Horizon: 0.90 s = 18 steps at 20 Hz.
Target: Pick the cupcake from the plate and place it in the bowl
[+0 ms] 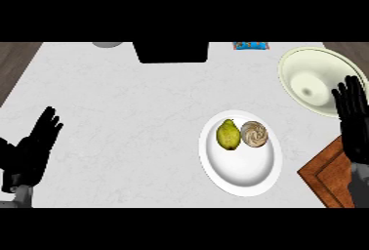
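Head view, looking down on the pale counter (pixel 130 112).

Cupcake (pixel 254 134): sits on the white plate (pixel 241 176), in the upper part of it, on the right. Just beside it, to its left, a yellow-green pear-like fruit (pixel 228 134); whether the two touch I cannot tell. Seen from above, the cupcake is a small round with a beige-brown swirl of frosting; the wrapper is not visible from here.

Bowl (pixel 317 78): cream-coloured, up and to the right of the plate, near the counter's right edge, nothing in it.

Right hand (pixel 353 119): fingers straight and apart, holding nothing, overlapping the bowl's lower right rim in view. It lies right of the plate, well apart from the cupcake. Judgement: this hand is nearer both plate and bowl, so it suits the pick.

Left hand (pixel 36 141): at the left edge, fingers straight, unloaded, resting.

Wooden board (pixel 328 171) at lower right, under the right forearm. Pick not yet begun.
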Tool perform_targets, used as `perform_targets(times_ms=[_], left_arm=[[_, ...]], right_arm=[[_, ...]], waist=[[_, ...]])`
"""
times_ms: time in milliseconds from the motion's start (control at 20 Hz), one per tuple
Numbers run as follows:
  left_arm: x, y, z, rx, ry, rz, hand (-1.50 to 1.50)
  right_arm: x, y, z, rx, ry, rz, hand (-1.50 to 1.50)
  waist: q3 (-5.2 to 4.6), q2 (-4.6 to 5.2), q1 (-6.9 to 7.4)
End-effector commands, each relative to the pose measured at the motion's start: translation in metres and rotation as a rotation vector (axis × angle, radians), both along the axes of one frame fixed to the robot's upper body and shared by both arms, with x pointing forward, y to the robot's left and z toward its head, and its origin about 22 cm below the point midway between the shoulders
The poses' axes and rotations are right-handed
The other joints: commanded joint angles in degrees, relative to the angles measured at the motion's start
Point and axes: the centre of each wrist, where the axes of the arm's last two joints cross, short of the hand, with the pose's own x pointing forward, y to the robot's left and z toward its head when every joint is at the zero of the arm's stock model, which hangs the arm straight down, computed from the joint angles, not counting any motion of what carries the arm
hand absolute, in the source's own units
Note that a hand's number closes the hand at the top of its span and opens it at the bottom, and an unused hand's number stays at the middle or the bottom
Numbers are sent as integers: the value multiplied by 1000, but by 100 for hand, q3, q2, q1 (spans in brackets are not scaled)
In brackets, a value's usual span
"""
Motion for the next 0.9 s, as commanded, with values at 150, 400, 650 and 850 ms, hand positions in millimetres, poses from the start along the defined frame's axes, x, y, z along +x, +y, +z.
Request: perform_targets(times_ms=[150,400,650,850], left_arm=[[29,-60,25,35,-186,-189,0],[31,-79,21,-8,-216,-208,0],[31,-110,22,-23,-226,-237,0],[34,-121,9,-1,-223,-262,0]], right_arm=[[0,64,-23,-232,176,314,150],[-16,77,-53,-497,-8,-22,-150],[-47,151,-71,-257,-226,11,-150],[-57,135,-54,-368,-305,-36,-150]], waist=[[-102,196,108],[-97,156,-107],[-83,150,-22],[-93,152,-22]])
